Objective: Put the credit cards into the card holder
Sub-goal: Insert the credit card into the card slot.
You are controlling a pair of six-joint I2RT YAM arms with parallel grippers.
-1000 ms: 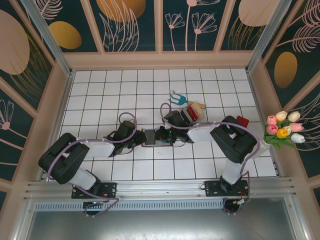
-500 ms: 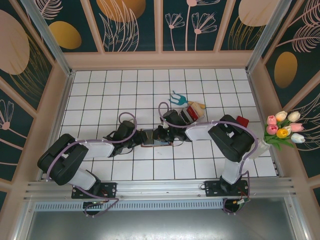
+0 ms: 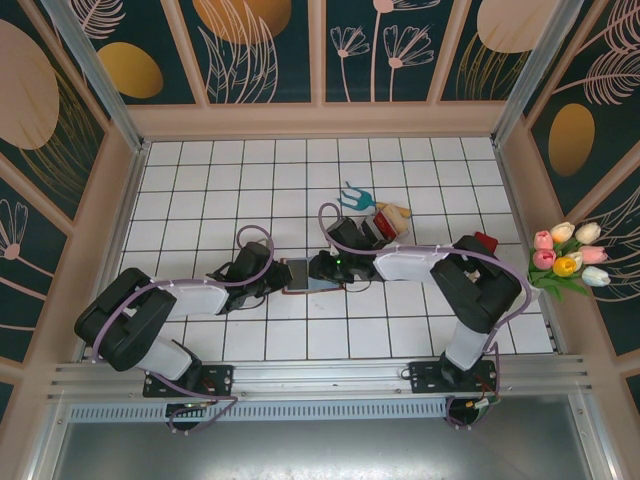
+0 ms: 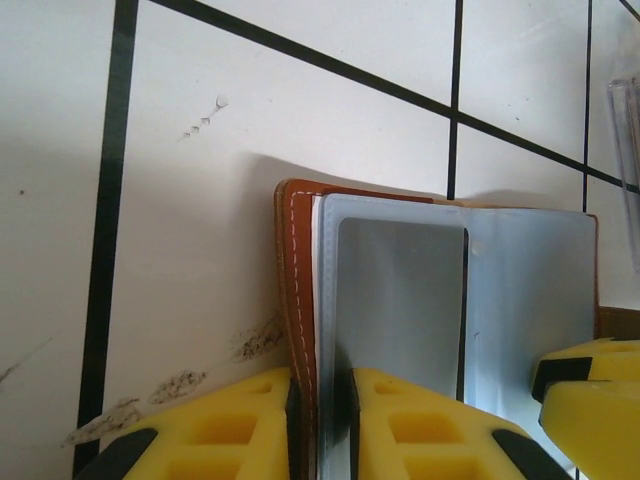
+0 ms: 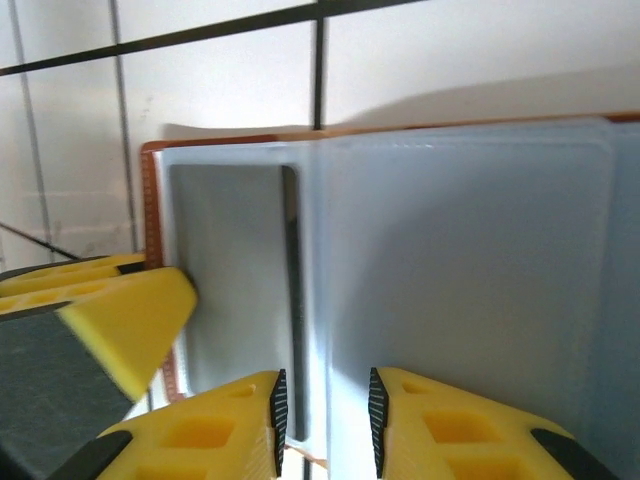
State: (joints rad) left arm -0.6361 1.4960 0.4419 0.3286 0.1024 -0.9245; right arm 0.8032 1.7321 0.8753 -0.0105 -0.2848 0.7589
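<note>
From above, your wallet (image 3: 308, 277) lay open on the tiled table (image 3: 200, 180), just below the middle of the frame. Your left gripper (image 3: 283, 279) met its left edge and your right gripper (image 3: 322, 272) sat over its right half. Up and to the right, the fork (image 3: 352, 197) lay with its blue head pointing left. Just below its handle, against your right arm, was a red card (image 3: 383, 228), too small to make out clearly. The tulips (image 3: 565, 258) stood at the right edge.

In your left wrist view, the wallet (image 4: 295, 260) filled the lower middle, with its brown stitched edge on the left and grey lining to the right of it. Your left gripper (image 4: 322, 385) was clamped on that edge, one yellow finger outside the leather and the other on the lining. A finger (image 4: 590, 385) of your other gripper came in at the lower right. A clear plastic edge (image 4: 625, 150) showed at the upper right.

In your right wrist view, the wallet's (image 5: 460, 250) grey lining covered most of the frame, with a dark slot running down left of centre. Your right gripper (image 5: 322, 390) stood at the bottom with its jaws a little apart, lining showing between the pads. Your left gripper's finger (image 5: 110, 310) pressed the brown edge at the left.
</note>
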